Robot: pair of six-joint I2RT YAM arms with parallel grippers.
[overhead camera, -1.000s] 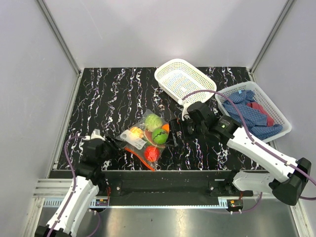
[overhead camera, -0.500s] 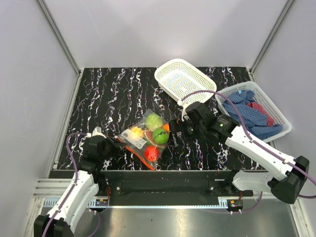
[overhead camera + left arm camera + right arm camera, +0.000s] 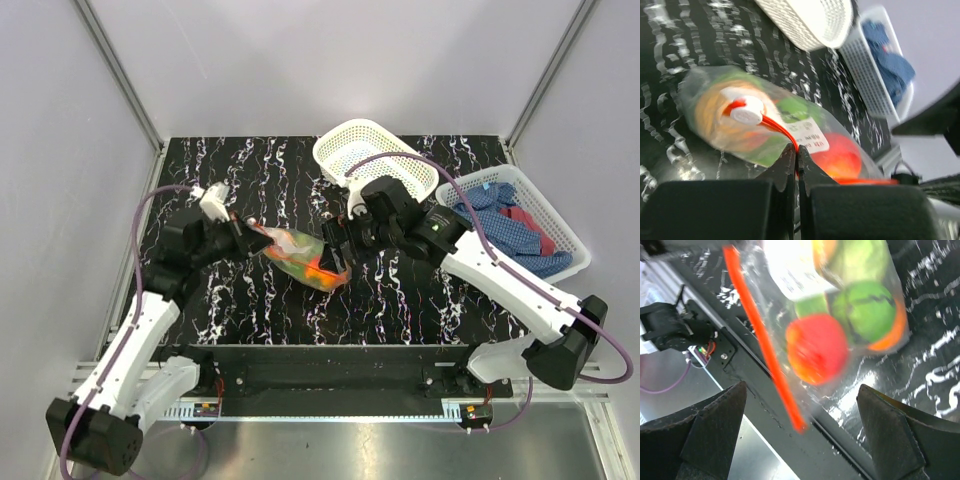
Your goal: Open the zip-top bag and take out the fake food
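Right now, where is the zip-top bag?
In the top view the zip-top bag is near the middle of the table, between both arms: the left gripper pinches its orange strip, and the open right gripper is at its other end.

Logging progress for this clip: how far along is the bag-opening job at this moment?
Done: the left tool is shut on the orange zip strip of the zip-top bag. In hand: the right tool stands open beside the bag's other end, gripping nothing. Left: the fake food is all inside the bag, so opening it and taking the food out remain.
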